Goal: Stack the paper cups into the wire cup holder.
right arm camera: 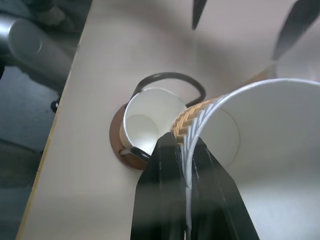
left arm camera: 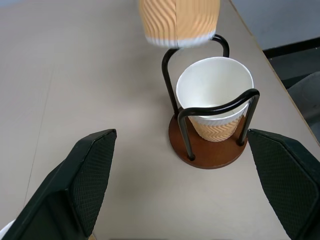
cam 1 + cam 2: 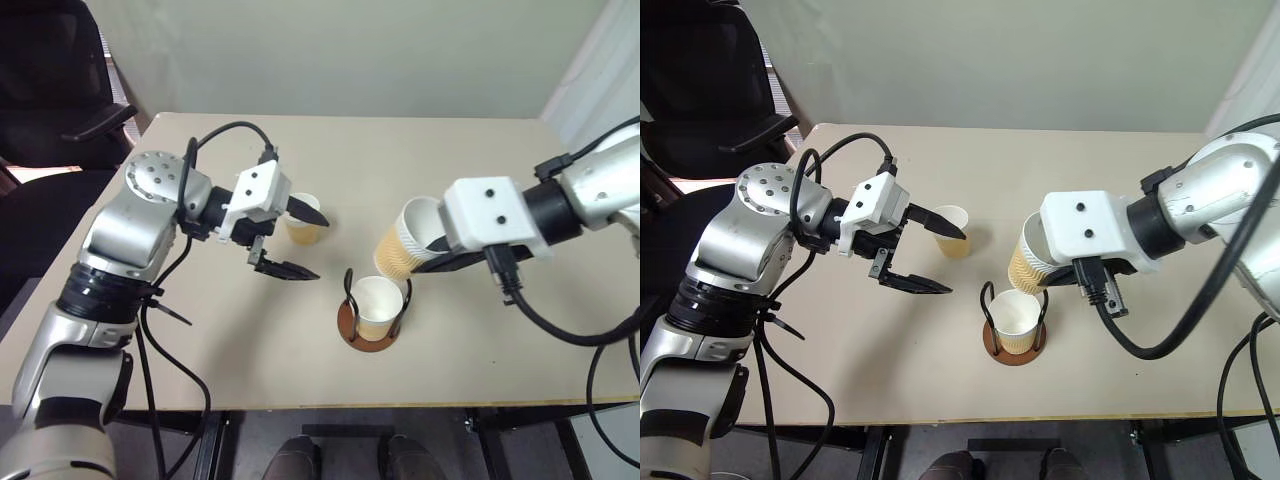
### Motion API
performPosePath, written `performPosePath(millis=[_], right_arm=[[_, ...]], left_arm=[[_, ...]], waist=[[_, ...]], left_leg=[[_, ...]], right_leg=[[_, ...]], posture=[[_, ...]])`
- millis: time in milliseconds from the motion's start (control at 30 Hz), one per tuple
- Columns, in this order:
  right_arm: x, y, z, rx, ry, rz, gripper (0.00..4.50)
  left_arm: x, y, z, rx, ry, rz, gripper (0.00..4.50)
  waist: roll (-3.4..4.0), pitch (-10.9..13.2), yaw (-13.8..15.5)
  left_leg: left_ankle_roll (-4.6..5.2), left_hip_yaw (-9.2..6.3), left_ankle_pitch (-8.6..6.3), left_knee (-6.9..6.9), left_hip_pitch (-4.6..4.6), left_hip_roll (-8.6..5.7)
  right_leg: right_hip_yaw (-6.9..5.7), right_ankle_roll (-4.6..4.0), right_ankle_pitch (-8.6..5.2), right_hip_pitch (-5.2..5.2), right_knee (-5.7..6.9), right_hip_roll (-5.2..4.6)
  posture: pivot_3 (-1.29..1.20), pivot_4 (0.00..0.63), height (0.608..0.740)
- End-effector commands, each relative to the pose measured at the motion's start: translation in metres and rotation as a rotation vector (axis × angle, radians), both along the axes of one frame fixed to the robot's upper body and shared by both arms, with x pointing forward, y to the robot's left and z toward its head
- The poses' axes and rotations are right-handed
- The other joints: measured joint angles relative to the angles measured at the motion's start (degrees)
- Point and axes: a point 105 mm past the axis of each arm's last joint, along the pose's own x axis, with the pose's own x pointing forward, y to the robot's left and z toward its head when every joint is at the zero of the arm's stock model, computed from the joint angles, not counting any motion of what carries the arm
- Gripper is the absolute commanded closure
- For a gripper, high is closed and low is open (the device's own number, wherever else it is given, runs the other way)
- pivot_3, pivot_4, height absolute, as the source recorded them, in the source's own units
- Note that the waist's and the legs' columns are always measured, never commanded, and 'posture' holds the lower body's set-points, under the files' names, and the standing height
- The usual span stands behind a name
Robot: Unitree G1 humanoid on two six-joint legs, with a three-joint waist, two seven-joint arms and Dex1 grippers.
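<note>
Holding a second cup [image 3: 402, 252] pinched in our right gripper [image 1: 184, 150] above the holder [image 3: 375, 315]; one cup [image 3: 377, 304] seated, third cup [image 3: 303, 217] on the table, left gripper [image 3: 302, 243] open.

Setting: office or lab room. Evidence: plain beige rectangular laminate worktop [image 3: 300, 370] on dark metal legs; black padded office chair with armrest [image 3: 70, 95] beside it; bare pale wall [image 3: 350, 50] behind; grey floor beneath.

Beige table [image 3: 250, 340] bears wire cup holder [image 3: 374, 335], one paper cup [image 3: 304, 222]
</note>
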Motion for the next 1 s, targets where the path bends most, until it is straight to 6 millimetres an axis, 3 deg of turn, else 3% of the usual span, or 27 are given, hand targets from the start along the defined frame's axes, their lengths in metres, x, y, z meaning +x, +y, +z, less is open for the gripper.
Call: performPosePath(millis=[33,600,933,1000], right_arm=[[0.000,0.002,0.000,-0.052,-0.056,0.041,4.47],[-0.003,0.011,-0.023,-0.120,0.007,0.164,4.47],[0.006,0.010,-0.038,-0.175,-0.015,0.171,4.47],[0.006,0.011,-0.036,-0.166,-0.018,0.167,3.89]], left_arm=[[-0.001,0.000,0.013,-0.011,-0.056,-0.009,0.00],[0.002,-0.003,0.016,0.006,-0.080,-0.015,0.00],[0.004,-0.002,0.014,0.009,-0.088,-0.003,0.00],[0.004,-0.002,0.014,0.008,-0.090,-0.001,0.00]], waist=[[0.00,0.00,0.00],[0.00,0.00,-0.03],[0.00,0.00,-0.03],[0.00,0.00,-0.04]], left_leg=[[0.00,-0.01,0.00,0.00,0.00,0.00],[-0.01,-0.01,0.00,0.00,0.00,0.00],[-0.01,-0.01,0.01,0.01,0.01,0.00],[-0.01,-0.01,0.00,0.00,0.01,0.00]], right_leg=[[0.00,0.00,0.00,0.00,0.00,0.00],[0.00,-0.02,0.00,0.00,0.02,0.00],[0.00,-0.03,0.01,0.00,0.03,-0.01],[0.00,-0.03,0.01,0.00,0.03,-0.01]], posture=[[0.00,0.150,0.740],[0.00,0.150,0.740],[0.00,0.150,0.740],[0.00,0.150,0.740]])
